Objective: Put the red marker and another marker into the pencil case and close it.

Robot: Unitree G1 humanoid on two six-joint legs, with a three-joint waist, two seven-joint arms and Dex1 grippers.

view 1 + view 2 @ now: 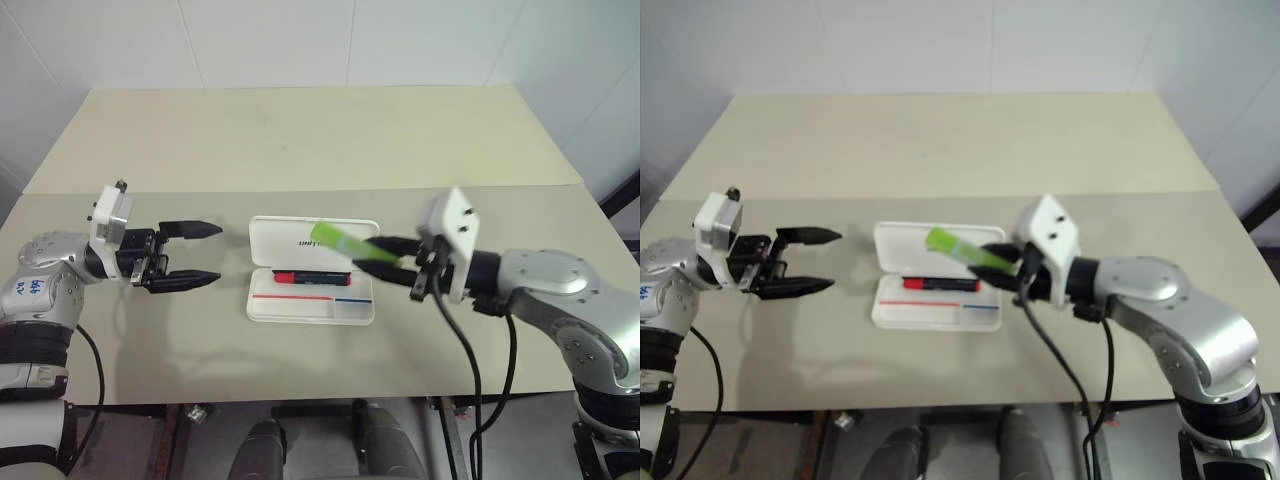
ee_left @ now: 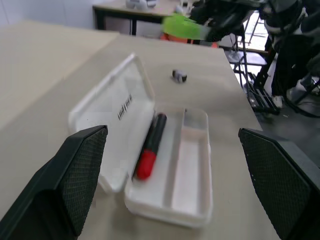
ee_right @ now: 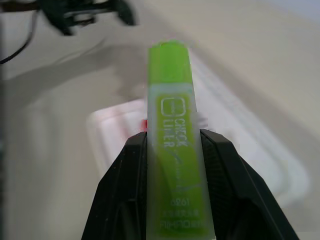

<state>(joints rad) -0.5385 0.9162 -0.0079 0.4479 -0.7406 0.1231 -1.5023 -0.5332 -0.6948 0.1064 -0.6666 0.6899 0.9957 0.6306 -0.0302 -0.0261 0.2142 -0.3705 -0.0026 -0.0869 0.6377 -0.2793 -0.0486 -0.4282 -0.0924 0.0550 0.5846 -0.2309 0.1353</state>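
My right gripper [image 1: 385,258] sits right of centre in the head view, clamped on the green highlighter [image 1: 340,241], which is off the table, its free end slanting up toward the frame's upper left and hanging over the open pencil case [image 1: 312,310]. The right wrist view gives me what the head view can't: the barrel's lettering and the two black fingers [image 3: 127,180] pressing its sides, the barrel running straight out between them.

My left gripper [image 1: 190,255] is at centre left, jaws spread wide and holding nothing, pointing toward the case but apart from it.

The case lies open at the middle of the table [image 1: 300,130], lid leaning back at a slant on the far side. From the left wrist view I see into the tray: the red marker [image 2: 150,147] lies lengthwise in the compartment next to the hinge, its long axis parallel to the hinge. The head view shows its red end toward the frame's left.

A small grey object [image 2: 179,76] sits on the table past the case.
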